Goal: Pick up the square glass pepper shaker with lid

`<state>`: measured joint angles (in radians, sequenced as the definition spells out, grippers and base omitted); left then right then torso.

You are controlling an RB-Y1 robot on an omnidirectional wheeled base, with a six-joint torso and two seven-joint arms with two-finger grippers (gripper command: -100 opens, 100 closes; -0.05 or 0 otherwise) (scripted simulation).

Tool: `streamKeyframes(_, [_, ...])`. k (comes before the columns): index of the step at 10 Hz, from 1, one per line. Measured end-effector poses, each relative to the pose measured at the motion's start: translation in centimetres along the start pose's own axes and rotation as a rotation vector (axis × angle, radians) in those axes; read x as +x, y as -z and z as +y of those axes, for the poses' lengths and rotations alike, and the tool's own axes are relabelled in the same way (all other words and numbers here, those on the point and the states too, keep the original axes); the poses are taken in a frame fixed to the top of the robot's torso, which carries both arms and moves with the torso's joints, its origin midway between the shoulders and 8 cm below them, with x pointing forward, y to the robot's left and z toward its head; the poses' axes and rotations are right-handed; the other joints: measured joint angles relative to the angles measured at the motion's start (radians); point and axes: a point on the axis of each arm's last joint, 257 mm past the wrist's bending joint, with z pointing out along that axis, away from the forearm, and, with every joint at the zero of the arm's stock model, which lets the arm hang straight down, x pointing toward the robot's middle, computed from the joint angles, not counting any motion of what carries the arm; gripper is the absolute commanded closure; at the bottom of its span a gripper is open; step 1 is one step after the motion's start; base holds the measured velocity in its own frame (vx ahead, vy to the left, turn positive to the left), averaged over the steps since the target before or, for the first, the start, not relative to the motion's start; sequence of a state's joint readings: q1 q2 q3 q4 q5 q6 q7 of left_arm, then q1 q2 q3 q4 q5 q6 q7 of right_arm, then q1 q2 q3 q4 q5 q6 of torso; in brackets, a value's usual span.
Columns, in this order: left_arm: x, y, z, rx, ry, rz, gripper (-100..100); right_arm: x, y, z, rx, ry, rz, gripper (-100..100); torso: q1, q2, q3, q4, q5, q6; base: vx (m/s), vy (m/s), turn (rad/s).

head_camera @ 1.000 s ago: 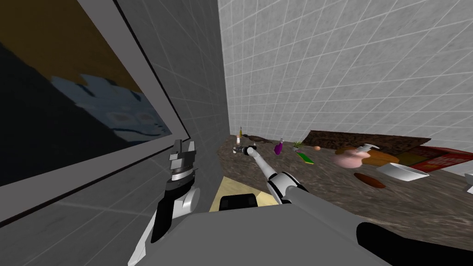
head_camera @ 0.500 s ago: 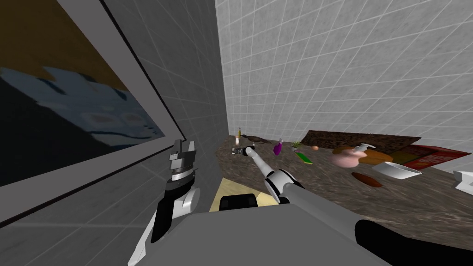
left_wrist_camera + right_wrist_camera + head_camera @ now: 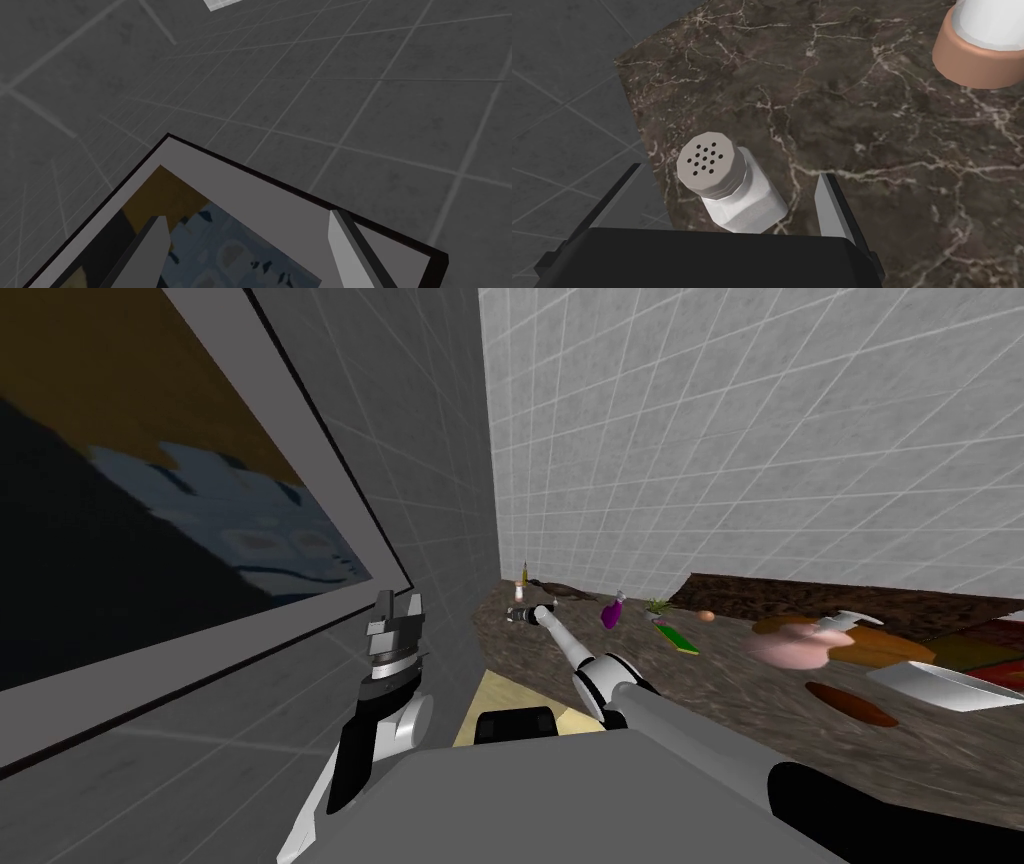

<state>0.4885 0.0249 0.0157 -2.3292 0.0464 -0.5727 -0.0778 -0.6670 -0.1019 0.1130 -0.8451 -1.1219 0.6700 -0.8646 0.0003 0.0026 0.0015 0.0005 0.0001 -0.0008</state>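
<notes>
While the right end effector (image 3: 728, 172) is hanging wide open over the dark marble counter (image 3: 862, 125) near its corner, the pepper shaker (image 3: 737, 200) is standing upright between its fingers, ungripped. Left end effector (image 3: 248, 217) is hovering open too, beside the wall.

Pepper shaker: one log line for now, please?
right end effector: open, straddling pepper shaker | pepper shaker: on dark veined counter | left end effector: open, raised

Right arm stretched forward, right gripper (image 3: 728, 171) spread wide around the pepper shaker (image 3: 732, 189), not touching. Left arm upright, well apart from it, left gripper (image 3: 250, 217) spread wide.
</notes>
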Motion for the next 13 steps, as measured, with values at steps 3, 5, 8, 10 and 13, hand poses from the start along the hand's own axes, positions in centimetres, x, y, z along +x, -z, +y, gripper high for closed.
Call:
streamKeyframes(3, [0.0, 0.0, 0.0, 0.000, 0.000, 0.000, 0, 0.7, 1.5, 4.1, -0.054, -0.041, 0.022, -100, 0.000, 0.000, 0.000, 0.000, 0.000, 0.000, -0.042, 0.006, 0.192])
streamKeyframes(5, [0.0, 0.0, 0.0, 0.000, 0.000, 0.000, 0, 0.7, 2.3, 6.5, -0.089, -0.057, 0.036, -100, 0.000, 0.000, 0.000, 0.000, 0.000, 0.000, -0.033, 0.007, 0.240])
streamKeyframes(8, [0.0, 0.0, 0.0, 0.000, 0.000, 0.000, 0, 1.0, 3.5, 8.8, -0.124, -0.079, 0.052, 100, -0.001, -0.001, -0.001, 0.000, 0.000, 0.001, -0.017, 0.004, 0.089])
streamKeyframes(10, [0.0, 0.0, 0.0, 0.000, 0.000, 0.000, 0, 1.6, 3.4, 8.7, -0.123, -0.079, 0.065, 100, 0.001, -0.003, -0.004, -0.004, 0.003, 0.000, 0.000, 0.000, 0.000])
streamKeyframes(13, [0.0, 0.0, 0.0, 0.000, 0.000, 0.000, 0, 1.7, 3.5, 8.8, -0.126, -0.074, 0.067, 0, 0.002, -0.007, -0.007, -0.006, 0.002, 0.000, 0.000, 0.000, 0.000])
